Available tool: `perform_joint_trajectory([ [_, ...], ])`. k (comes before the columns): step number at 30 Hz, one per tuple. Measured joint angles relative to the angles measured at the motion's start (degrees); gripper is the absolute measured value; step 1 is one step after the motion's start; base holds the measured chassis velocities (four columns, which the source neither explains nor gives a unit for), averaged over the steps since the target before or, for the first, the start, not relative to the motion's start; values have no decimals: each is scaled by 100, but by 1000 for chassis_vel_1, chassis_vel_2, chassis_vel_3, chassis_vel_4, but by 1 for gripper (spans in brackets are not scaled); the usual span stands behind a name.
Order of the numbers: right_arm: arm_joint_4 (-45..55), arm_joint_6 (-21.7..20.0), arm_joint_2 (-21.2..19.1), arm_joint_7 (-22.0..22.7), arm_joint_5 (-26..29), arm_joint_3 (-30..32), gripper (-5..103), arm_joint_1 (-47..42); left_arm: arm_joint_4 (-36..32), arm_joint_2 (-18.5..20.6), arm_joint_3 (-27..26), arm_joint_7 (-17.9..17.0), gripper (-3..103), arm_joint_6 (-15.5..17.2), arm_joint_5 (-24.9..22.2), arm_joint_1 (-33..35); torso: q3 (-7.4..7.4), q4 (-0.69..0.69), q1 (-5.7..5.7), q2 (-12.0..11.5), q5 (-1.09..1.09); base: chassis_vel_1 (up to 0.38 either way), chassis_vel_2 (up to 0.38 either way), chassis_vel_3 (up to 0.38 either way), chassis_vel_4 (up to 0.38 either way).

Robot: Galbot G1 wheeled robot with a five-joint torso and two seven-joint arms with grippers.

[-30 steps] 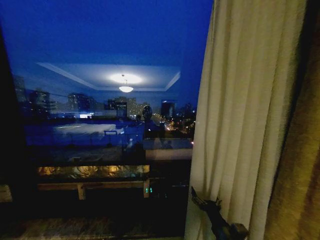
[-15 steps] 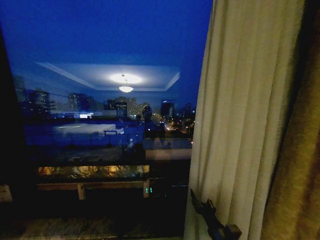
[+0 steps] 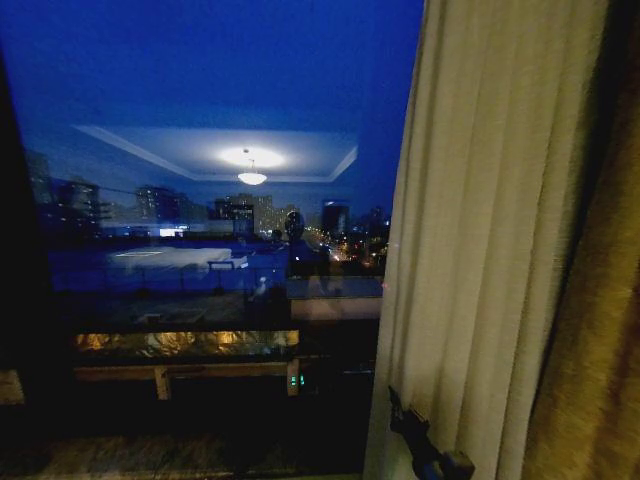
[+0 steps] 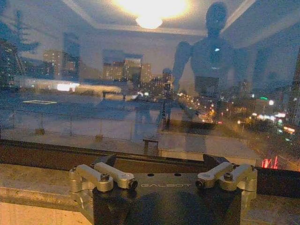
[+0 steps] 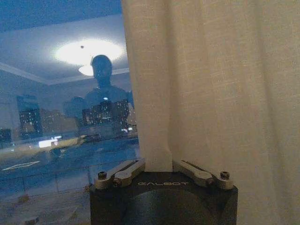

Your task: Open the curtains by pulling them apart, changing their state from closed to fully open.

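Head view: a large window takes up the left and middle of the scene, showing a dark blue night sky, lit city buildings and a reflected ceiling lamp. One of the curtains, a cream-white sheer panel with many vertical pleats, hangs gathered at the right side of the window, leaving the glass beside it uncovered. Just right of it, at the far right edge, hangs a thick golden-brown drape. The right gripper, dark and slim, sits low at the curtain's left edge, touching the fabric.

Left wrist view: the left gripper sits near a stone window sill and faces the glass. Its two silver linkage arms are spread wide apart and nothing lies between them; the fingertips are hard to make out against the dark frame. The glass reflects the robot's head and torso and the ceiling lamp over the city lights.

Right wrist view: the right gripper is closed tight on the curtain's left edge, with a narrow fold of cream fabric pinched between its drawn-in linkage arms. The woven cloth hangs upward and to the right from the grip, and the window with the robot's reflection lies to the left.
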Motion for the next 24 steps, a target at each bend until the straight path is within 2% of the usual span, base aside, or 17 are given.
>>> perform_joint_trajectory([
  [7, 57, 191, 0, 1, -35, 34, 0, -102, 19, 43, -18, 0, 100, -6, -32, -8, 0, 0, 0, -1, 0, 0, 0, 0, 0],
  [24, 173, 199, 1, -32, 30, 124, 0, -200, 81, 112, -27, 2, 100, -9, -96, -60, 0, 0, -1, 0, 0, 0, 0, 0, 0],
])
